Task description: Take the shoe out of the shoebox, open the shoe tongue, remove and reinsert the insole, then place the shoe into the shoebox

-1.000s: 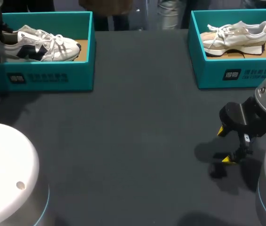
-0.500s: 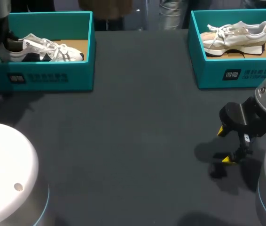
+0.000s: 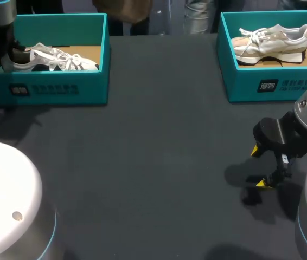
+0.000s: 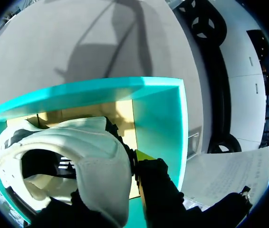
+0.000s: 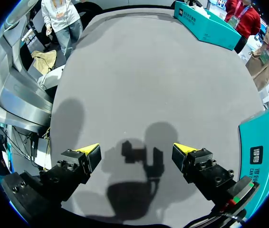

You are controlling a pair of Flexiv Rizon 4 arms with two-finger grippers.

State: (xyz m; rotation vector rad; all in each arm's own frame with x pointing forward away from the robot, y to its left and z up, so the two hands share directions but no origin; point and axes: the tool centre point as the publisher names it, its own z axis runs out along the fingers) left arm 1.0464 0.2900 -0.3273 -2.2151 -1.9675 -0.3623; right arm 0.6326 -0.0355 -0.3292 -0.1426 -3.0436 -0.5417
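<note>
Shoe [image 3: 56, 59] sunk lower, inside left shoebox [image 3: 50, 89]

Second teal shoebox [image 3: 245, 86] with beige sneaker [image 3: 273, 40] on dark table [image 3: 164, 151]

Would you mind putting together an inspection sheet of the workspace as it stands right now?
Surface: dark grey table.
Job's things: white shoe lying in the left shoebox, toe toward the table's middle; beige shoe lying in the right shoebox.
Clutter: nothing seen.
Grippers: left gripper shut on the white shoe's heel, inside the left shoebox; right gripper open, holding nothing, above the table in front of the right shoebox.
Cables: nothing seen.
Surroundings: nothing seen reaching over the table.
</note>
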